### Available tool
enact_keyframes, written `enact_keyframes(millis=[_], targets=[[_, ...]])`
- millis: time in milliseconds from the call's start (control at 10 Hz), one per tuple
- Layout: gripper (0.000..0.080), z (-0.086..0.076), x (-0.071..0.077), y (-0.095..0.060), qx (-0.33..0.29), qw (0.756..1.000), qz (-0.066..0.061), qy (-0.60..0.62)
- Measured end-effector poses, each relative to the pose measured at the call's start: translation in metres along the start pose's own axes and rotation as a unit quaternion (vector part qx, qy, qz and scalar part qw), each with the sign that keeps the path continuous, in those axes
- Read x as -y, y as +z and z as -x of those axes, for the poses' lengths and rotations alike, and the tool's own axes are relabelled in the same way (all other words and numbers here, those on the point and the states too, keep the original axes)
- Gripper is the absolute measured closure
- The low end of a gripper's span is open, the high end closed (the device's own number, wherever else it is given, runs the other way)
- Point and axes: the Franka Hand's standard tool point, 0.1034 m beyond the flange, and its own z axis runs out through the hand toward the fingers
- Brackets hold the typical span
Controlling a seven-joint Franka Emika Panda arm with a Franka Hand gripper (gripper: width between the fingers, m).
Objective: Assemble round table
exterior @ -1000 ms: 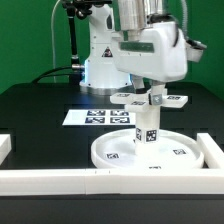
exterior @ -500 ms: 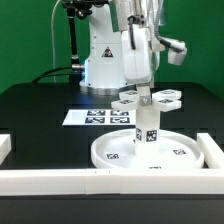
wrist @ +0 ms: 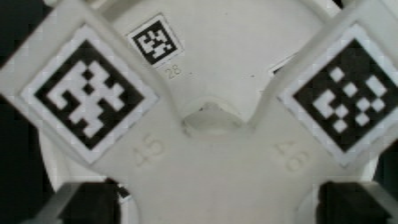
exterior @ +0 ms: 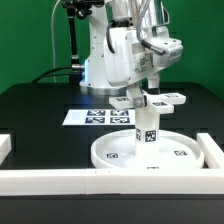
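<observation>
White rail bars (exterior: 60, 178) lie in front. Behind them the big round disc (exterior: 150, 152) sits flat on the black table (exterior: 35, 110). The short post (exterior: 147, 124) stands on the disc, with the cross piece (exterior: 152, 98) on top. The gripper (exterior: 148, 90) is opening at the cross piece. The marker board (exterior: 95, 116) lies behind.

Cross-shaped piece (wrist: 199, 110) cropped by wrist view's edges

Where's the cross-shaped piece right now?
In the exterior view the cross-shaped piece sits atop the upright post, which stands on the large disc right of centre, just in front of the marker board.
</observation>
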Motion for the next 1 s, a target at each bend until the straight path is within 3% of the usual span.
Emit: enact_keyframes(millis=[200,300,700,900,1000], targets=[[0.0157,0.006,0.000,-0.016,0.010,0.999,0.011,-0.049],[0.0157,0.010,0.001,-0.024,0.015,0.998,0.009,-0.061],[0.0150,0.009,-0.001,-0.021,0.012,0.988,0.011,-0.154],[0.0150,0.010,-0.009,-0.018,0.015,0.963,0.025,-0.267],[0.0150,0.010,-0.010,-0.018,0.015,0.936,0.032,-0.349]])
